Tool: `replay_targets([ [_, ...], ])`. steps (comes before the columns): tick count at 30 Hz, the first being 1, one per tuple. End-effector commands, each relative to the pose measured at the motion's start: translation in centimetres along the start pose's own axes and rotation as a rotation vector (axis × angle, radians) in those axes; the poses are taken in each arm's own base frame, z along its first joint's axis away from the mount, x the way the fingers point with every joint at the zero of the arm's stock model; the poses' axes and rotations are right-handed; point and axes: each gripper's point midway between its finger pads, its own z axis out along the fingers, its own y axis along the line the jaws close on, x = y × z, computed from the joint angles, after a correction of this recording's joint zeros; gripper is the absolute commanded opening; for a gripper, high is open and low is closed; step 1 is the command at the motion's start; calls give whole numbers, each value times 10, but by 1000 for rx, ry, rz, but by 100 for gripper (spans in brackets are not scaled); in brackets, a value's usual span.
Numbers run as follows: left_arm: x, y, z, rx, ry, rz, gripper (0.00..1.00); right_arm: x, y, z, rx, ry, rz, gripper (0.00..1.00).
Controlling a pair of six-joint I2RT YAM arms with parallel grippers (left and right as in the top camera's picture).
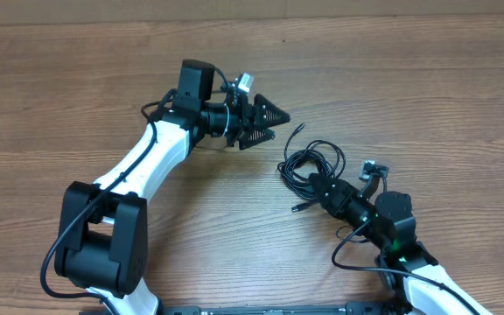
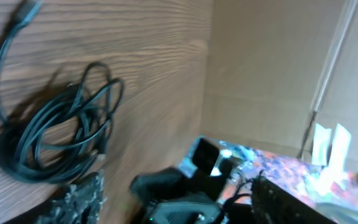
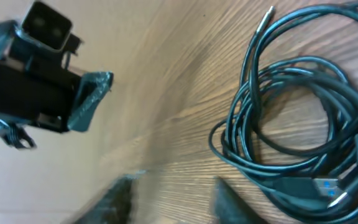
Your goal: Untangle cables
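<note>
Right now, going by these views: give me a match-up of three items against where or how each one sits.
Items:
1. cables
2. left gripper
3. right gripper

States:
A. fingers apart, right at the coil's edge
B. loose coil lying on the table
C. away from the coil, holding nothing

Pairs: 1-B, 2-C, 3-A
</note>
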Motion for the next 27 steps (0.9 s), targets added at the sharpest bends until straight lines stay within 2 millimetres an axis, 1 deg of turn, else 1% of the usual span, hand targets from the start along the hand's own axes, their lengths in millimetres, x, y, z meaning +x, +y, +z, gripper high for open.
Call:
replay_targets([
  [1, -5, 9, -3, -79, -49, -5, 72, -12, 1, -2, -3, -27, -56, 58],
  [2, -4, 17, -4, -115, -58, -36, 70, -17, -1, -3, 4, -42, -50, 60],
  [3, -3, 30, -5, -175, -74, -75, 69, -23, -5, -5, 14, -63, -40, 63],
  [4, -1, 48, -7, -270, -102, -123, 67, -35, -10, -8, 30, -99, -27, 66],
  [6, 3, 76, -11, -429, -146, -167, 63, -52, -17, -13, 50, -150, -13, 65],
  [8, 7, 93, -14, -559, -184, -172, 63, -64, -21, -18, 61, -188, -3, 64],
  [9, 9, 98, -12, -608, -197, -159, 63, -68, -21, -19, 65, -201, 1, 64],
  [12, 15, 102, -2, -687, -213, -112, 63, -72, -22, -21, 63, -208, 3, 65],
  [14, 23, 104, 4, -729, -235, -146, 53, -70, -24, -20, 73, -200, 9, 66],
  [15, 28, 104, 8, -738, -240, -179, 49, -68, -27, -20, 84, -191, 17, 68],
  [17, 35, 104, 13, -743, -259, -246, 50, -61, -35, -20, 113, -168, 37, 68],
  [22, 38, 108, 18, -745, -360, -454, 51, -41, -60, -21, 213, -96, 102, 69],
  [25, 40, 109, 21, -734, -388, -539, 56, -33, -68, -23, 247, -68, 126, 75],
  [27, 41, 109, 26, -726, -398, -566, 56, -30, -70, -23, 255, -61, 132, 75],
])
